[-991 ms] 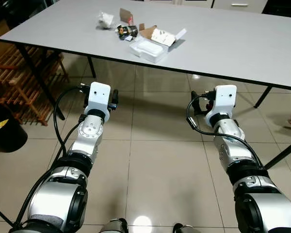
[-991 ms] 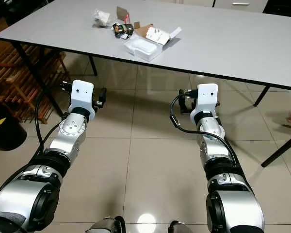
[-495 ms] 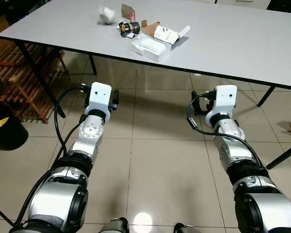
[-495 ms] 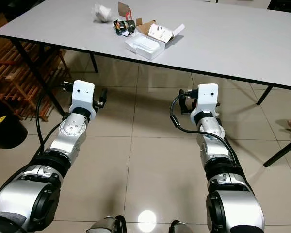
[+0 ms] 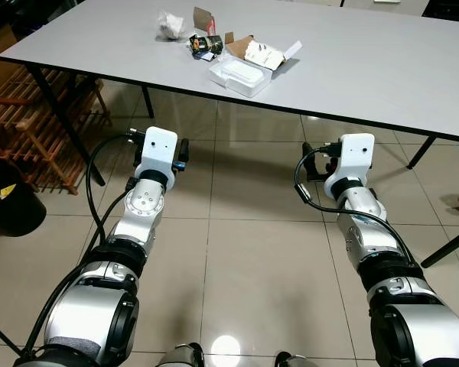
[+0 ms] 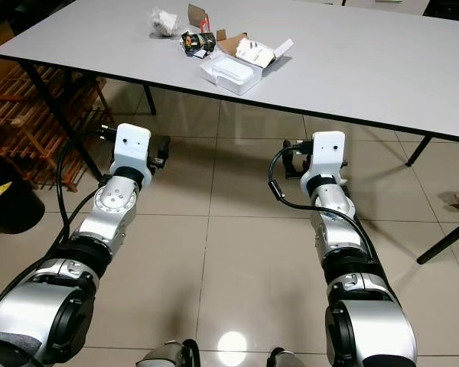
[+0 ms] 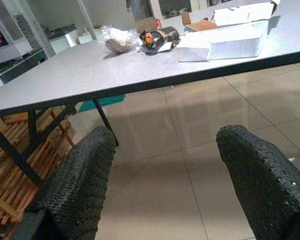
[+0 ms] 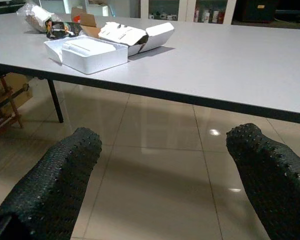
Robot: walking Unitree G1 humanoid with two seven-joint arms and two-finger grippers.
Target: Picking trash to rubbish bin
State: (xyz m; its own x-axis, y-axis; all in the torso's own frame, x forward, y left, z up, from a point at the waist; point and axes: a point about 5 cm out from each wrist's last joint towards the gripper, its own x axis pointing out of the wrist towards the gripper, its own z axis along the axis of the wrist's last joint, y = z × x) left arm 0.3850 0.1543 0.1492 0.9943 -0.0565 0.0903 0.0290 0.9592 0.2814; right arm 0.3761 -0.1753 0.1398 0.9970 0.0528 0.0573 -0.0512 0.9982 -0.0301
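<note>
1. trash sits in a cluster on the far left of the grey table [image 5: 352, 69]: a white foam box [image 5: 237, 76], an open carton [image 5: 262, 53], a dark wrapper [image 5: 203, 44] and a crumpled bag [image 5: 170, 24].
2. left gripper [image 7: 165, 185] and right gripper [image 8: 165, 185] hang wide and empty in front of the table's near edge, over the floor.
3. risk: reaching in low from here, either could strike the table edge.
4. risk: the light foam box may skid or crush when pinched.
5. a dark bin [image 5: 11, 206] stands far left, well apart, so the carry is long.

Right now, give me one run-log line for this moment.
left gripper: open, empty | right gripper: open, empty | white foam box, crumpled wrappers: on grey table | black bin: left
</note>
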